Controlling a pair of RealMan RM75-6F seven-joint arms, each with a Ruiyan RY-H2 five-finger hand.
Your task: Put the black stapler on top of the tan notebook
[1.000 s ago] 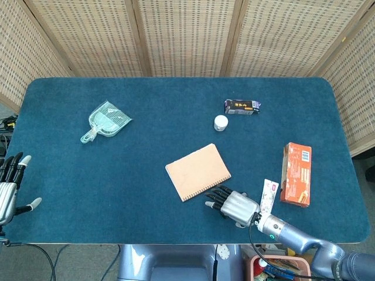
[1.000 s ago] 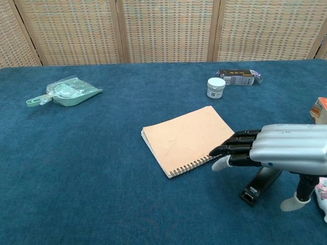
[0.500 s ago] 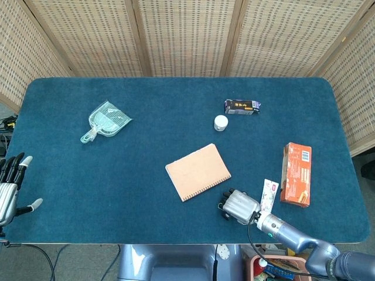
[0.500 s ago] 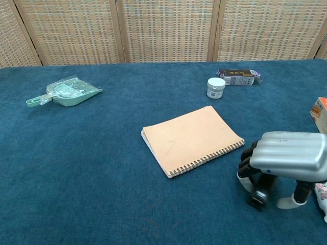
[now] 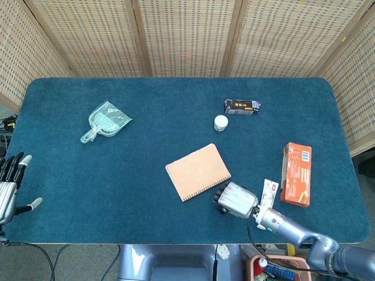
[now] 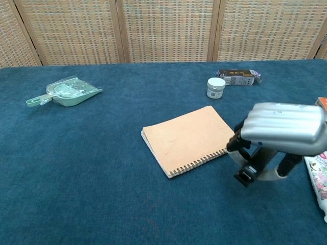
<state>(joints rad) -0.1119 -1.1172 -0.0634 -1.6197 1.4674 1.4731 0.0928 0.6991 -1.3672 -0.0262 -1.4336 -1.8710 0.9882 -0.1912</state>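
A: How should this step be done well?

B: The black stapler (image 6: 251, 168) is gripped by the right hand (image 6: 278, 133), fingers curled around it, just beside the spiral edge of the tan notebook (image 6: 190, 138). It should be carried level over the cover and released only when support is felt.

A: How is it pointed?

B: Its long axis is tilted, the lower end towards the camera. The left hand (image 5: 8, 187) is held open, well apart.
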